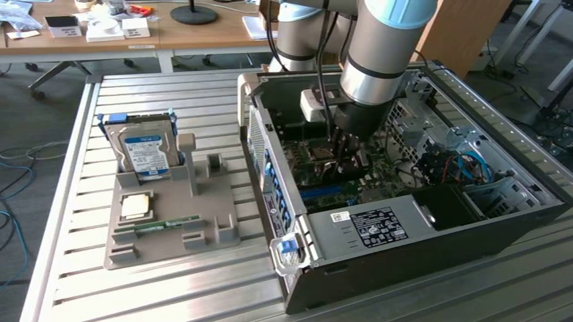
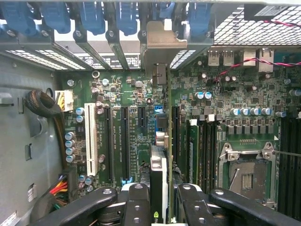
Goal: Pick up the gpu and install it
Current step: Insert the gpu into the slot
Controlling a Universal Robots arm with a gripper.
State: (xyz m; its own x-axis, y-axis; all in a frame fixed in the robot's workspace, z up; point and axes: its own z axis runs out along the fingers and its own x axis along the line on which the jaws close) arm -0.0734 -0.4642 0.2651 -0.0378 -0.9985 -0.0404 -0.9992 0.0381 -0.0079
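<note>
The arm reaches down into the open computer case [image 1: 430, 261], and the gripper [image 1: 345, 149] hangs low over the motherboard [image 2: 131, 94]. In the wrist view its two black fingers [image 2: 136, 202] are closed partway on the gpu [image 2: 159, 169], one on each flat face. The card stands on edge between them and runs straight away from the gripper across the motherboard. Its silver end bracket [image 2: 160, 44] sits at the motherboard's rear edge, among the blue slot latches [image 2: 89, 19]. On the motherboard, the card lies between the black expansion slots [image 2: 126, 141] and the memory slots [image 2: 202, 150], with the empty processor socket [image 2: 244, 174] beyond those. Whether its lower edge is seated in a slot cannot be told.
</note>
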